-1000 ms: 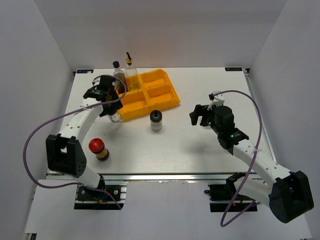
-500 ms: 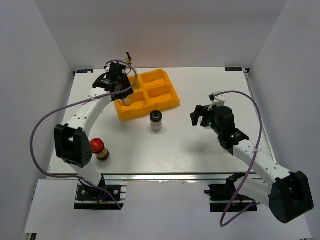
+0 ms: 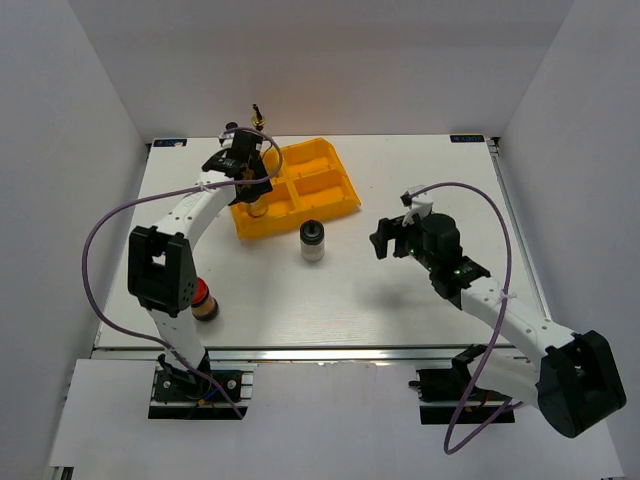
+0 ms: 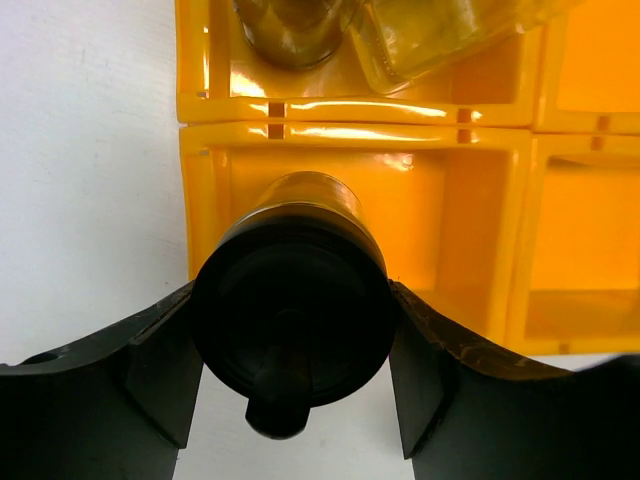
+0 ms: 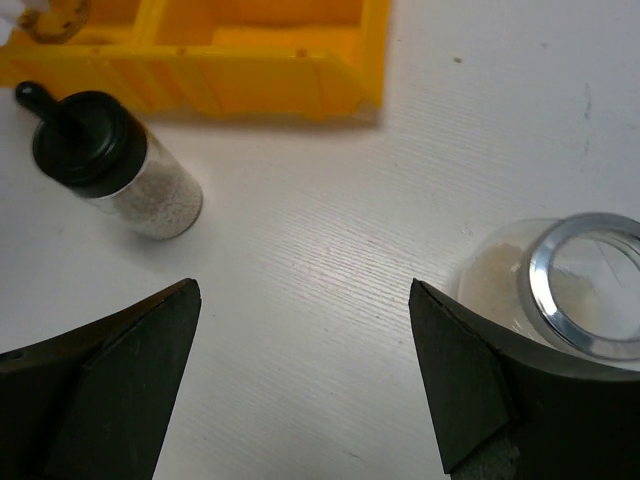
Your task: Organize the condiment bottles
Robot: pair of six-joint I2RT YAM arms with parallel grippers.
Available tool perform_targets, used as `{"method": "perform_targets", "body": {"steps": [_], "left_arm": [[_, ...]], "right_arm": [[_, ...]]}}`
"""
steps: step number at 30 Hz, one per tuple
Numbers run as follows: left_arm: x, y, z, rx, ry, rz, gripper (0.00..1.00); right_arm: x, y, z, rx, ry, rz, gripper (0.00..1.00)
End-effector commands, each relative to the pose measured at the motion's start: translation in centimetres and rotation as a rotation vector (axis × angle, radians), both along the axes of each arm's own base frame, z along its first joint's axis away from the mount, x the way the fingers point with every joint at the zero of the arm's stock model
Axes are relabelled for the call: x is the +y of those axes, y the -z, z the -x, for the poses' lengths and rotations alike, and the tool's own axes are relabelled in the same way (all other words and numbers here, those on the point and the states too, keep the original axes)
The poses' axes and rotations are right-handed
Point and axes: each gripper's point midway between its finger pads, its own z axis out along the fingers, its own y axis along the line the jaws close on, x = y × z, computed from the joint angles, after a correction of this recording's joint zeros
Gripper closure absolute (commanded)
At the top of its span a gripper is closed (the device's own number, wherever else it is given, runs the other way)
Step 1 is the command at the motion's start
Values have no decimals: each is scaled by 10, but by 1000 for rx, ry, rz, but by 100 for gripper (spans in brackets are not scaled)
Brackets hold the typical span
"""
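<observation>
Where the left arm rises from the near edge of the bench (image 3: 350,300), the red-lidded jar (image 3: 205,303) stands upright at the front left, partly hidden behind that arm's upper link. Farther in, near the middle, a black-capped shaker (image 3: 313,241) filled with pale grains stands alone, just in front of the yellow tray (image 3: 325,185) but not touching it.

To its right the right fingers (image 3: 388,234) hang over the bench, spread wide with nothing between them. The right wrist view shows bare white surface in the gap. A silver-rimmed jar (image 5: 585,285) with pale contents sits just beside one finger, and the shaker is off to the other side.

Beyond that, the tray lies at an angle at the left rear. The left fingers (image 3: 252,185) reach down over its near-left compartment. They are closed partway on the cap of a second black-capped shaker (image 4: 290,320), one finger pressed to each side of it. This shaker is upright, with its body down inside the compartment. Whether its base rests on the tray floor cannot be told.

In the compartment behind it stand the round base of a dark bottle (image 4: 290,25) and the clear gold-spouted bottle (image 3: 258,118), close together. The spout pokes up past the arm in the overhead view.
</observation>
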Motion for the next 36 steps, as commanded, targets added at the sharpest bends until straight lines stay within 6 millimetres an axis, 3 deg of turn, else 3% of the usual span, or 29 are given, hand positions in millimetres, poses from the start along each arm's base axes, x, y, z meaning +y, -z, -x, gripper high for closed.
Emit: {"method": "perform_targets", "body": {"steps": [1,2,4,7,13,14,15,16,21,25,27,29,30,36], "left_arm": [[1,-3,-16,-38,-27,-12,77],[2,-1,-16,-29,-30,-16,68],[4,5,-15,-17,-41,-27,63],[6,8,-15,-9,-51,-38,48],[7,9,-14,-2,-61,-43,21],[8,7,-14,-6,-63,-42,17],[8,6,-13,-7,-62,-40,14],[9,0,-12,-19,-64,-38,2],[11,-21,-4,-48,-58,-30,2],[19,-50,12,-109,-77,-18,2],[28,-68,31,-145,-101,-11,2],[40,-70,48,-152,-150,-25,2],[47,-85,62,-184,-170,-18,2],[73,-94,127,-271,-302,61,2]], "right_arm": [[29,-24,7,-154,-141,24,11],[41,-22,16,-187,-202,55,11],[61,-25,28,-226,-276,69,10],[80,-27,30,-237,-322,71,11],[123,-25,24,-254,-406,47,11],[129,-17,20,-236,-408,56,11],[137,-26,16,-252,-416,41,11],[144,-27,15,-258,-435,39,11],[175,-34,6,-289,-500,4,11],[186,-20,-7,-256,-497,32,11],[187,-14,-12,-242,-480,51,11],[191,-7,-17,-229,-482,61,11],[195,-4,-15,-220,-502,61,11],[202,21,-29,-146,-456,85,11]]}}
